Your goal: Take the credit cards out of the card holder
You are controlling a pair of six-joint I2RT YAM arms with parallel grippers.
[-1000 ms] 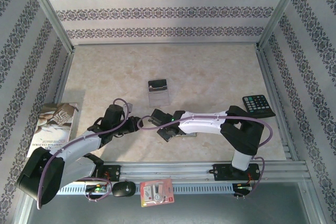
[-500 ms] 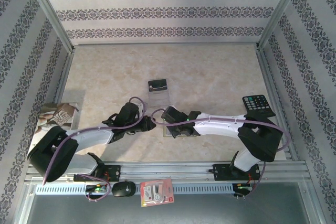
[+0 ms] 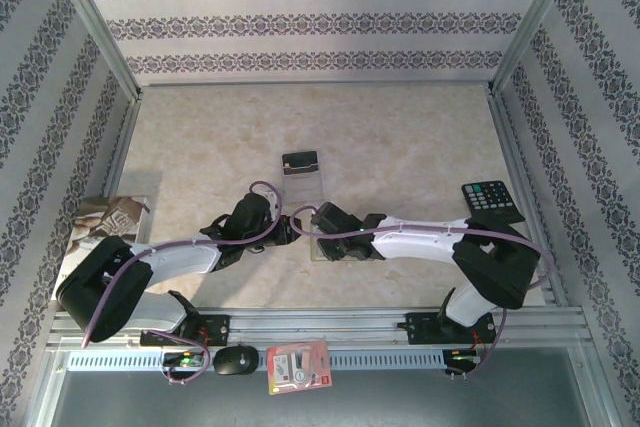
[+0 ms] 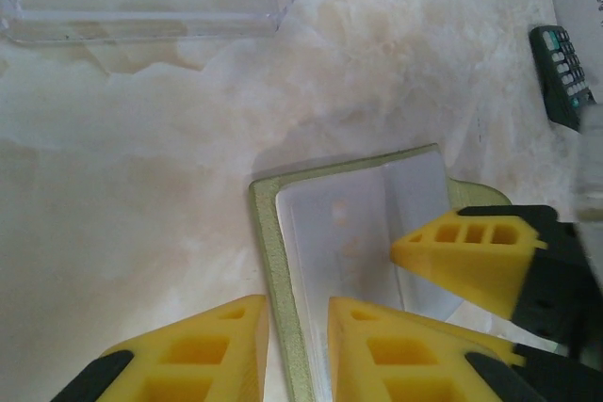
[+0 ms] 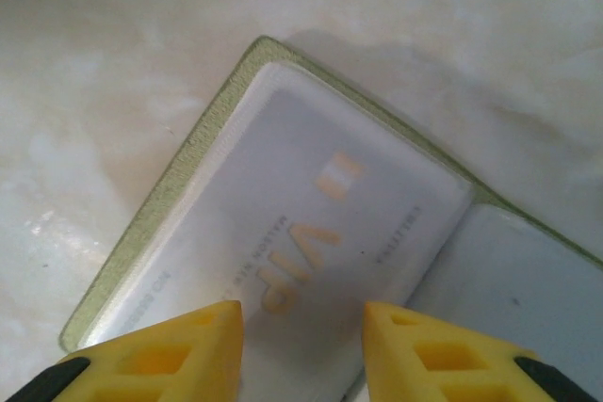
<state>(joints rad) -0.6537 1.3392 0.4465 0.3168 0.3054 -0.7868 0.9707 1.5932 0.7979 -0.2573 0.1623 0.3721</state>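
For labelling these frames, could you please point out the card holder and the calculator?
card holder (image 5: 160,209), right wrist view, its olive outer edge.
calculator (image 3: 491,204), top external view, its keypad.

The card holder (image 5: 151,223) is olive-green round its edge and pale grey inside. The credit card (image 5: 311,223) in its pocket is translucent grey with gold lettering. The table (image 3: 400,137) is marbled cream, the calculator (image 3: 491,201) at right black, and the walls (image 3: 300,7) white, banded with dark floral stripes.
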